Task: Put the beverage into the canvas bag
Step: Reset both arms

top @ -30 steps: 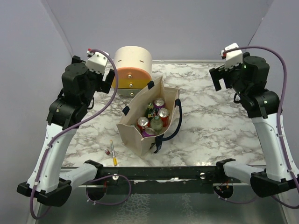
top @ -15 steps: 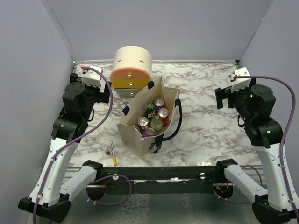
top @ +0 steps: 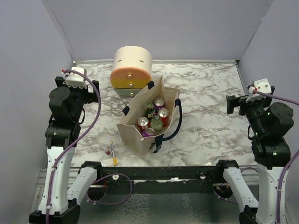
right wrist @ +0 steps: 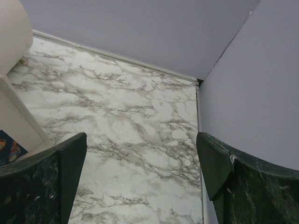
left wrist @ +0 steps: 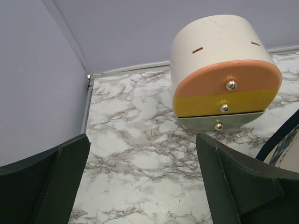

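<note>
- Left gripper (left wrist: 142, 156) hangs folded back above the table's (top: 210, 121) left edge, jaws wide, empty.
- Right gripper (right wrist: 140, 154) mirrors it, jaws wide.
- Canvas bag (top: 135, 133) between them holds, seemingly, cans (top: 156, 116).

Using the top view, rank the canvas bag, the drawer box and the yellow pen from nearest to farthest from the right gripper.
From the right gripper, at the table's right edge:
1. canvas bag, mid-table, nearest.
2. drawer box, at the back, behind the bag.
3. yellow pen, at the near edge beyond the bag, on the left arm's side.
</note>
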You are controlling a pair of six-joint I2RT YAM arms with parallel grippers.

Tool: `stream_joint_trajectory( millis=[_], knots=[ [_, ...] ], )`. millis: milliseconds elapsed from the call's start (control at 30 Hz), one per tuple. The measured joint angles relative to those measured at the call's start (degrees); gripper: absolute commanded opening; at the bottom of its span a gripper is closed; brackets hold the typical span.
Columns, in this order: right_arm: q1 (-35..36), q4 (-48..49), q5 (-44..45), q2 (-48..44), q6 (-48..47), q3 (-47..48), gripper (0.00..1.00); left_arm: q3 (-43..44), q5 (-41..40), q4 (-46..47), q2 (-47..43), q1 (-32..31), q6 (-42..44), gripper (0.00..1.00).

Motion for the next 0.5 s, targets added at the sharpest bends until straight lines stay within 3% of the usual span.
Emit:
stream_joint_trajectory(
  millis=[500],
  knots=[
    [-1.33,-1.51,-3.54,-0.85,-1.03,-0.39,1.0,-1.55,2.89,-0.59,-1.27,1.31,0.02,0.99]
  ],
)
